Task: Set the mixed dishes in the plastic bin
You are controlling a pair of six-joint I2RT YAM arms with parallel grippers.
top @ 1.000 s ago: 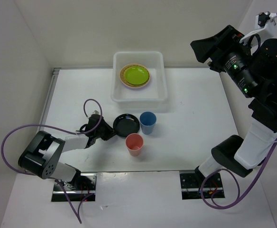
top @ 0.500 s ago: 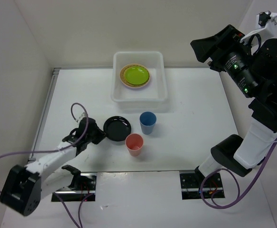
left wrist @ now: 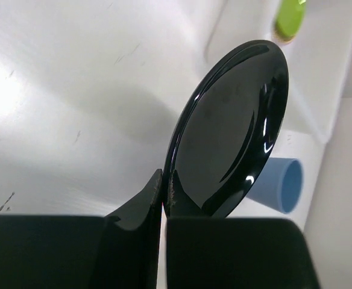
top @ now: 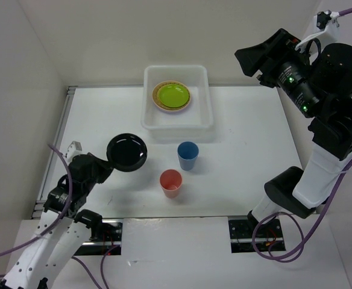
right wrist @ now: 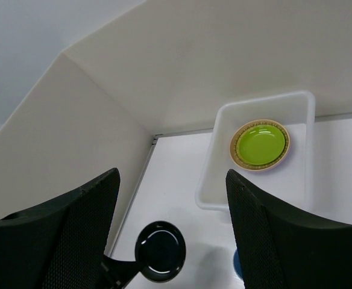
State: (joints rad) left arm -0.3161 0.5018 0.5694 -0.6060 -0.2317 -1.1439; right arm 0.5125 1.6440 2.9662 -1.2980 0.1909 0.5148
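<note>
My left gripper (top: 105, 163) (left wrist: 166, 180) is shut on the rim of the black plate (top: 127, 151) (left wrist: 230, 144) (right wrist: 160, 251), which hangs lifted above the table at the left. The white plastic bin (top: 149, 117) (right wrist: 215, 192) stands at the back centre with a lime green plate (top: 171, 95) (right wrist: 260, 142) stacked on a tan one inside. A blue cup (top: 188, 155) (left wrist: 278, 185) and a pink cup (top: 170, 183) stand upright on the table in front of the bin. My right gripper (top: 251, 60) (right wrist: 173, 223) is open, high above the right side, holding nothing.
White walls enclose the table on the left and back. A metal strip (top: 60, 129) runs along the table's left edge. Purple cables (top: 67, 192) loop around the left arm near the front edge.
The left gripper shut on the black plate's rim, then lifted it off the table and carried it left and back. The right arm shifted slightly left.
</note>
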